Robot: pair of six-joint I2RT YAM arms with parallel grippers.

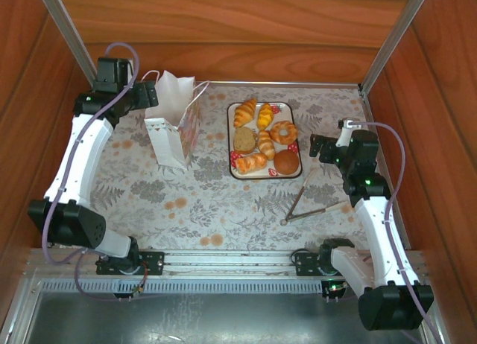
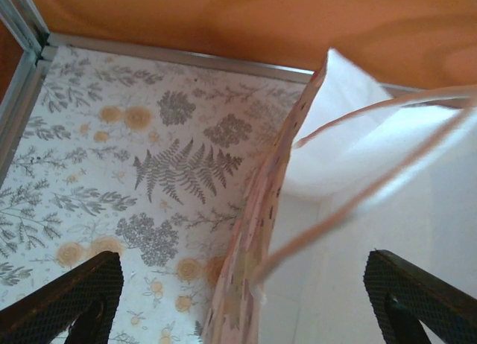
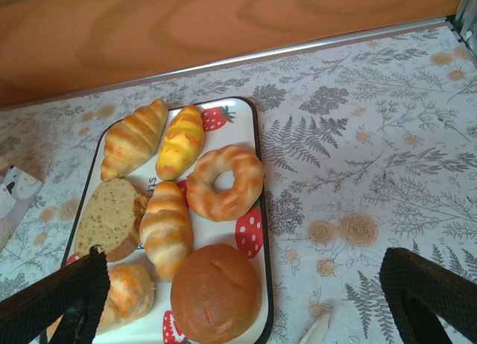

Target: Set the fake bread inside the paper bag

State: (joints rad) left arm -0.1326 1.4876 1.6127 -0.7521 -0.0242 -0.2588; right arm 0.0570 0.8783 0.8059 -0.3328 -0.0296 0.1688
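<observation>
Nothing is bagged yet: the fake bread (image 1: 262, 141) all lies on the tray (image 1: 294, 112) at centre frame, with the paper bag (image 1: 173, 135) standing to its left. My right hand (image 3: 246, 299) hangs wide open and empty to the right of the tray. My left hand (image 2: 242, 295), slightly less open, has the bag's wall between its fingers. Next, I judge, the right must descend and pinch one pastry.

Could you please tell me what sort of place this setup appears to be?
Probably a staged robot test cell, not a real bakery: wooden panel walls framed by aluminium rails, a floral tablecloth, and the fake bread on a strawberry-printed tray beside the paper bag.
</observation>
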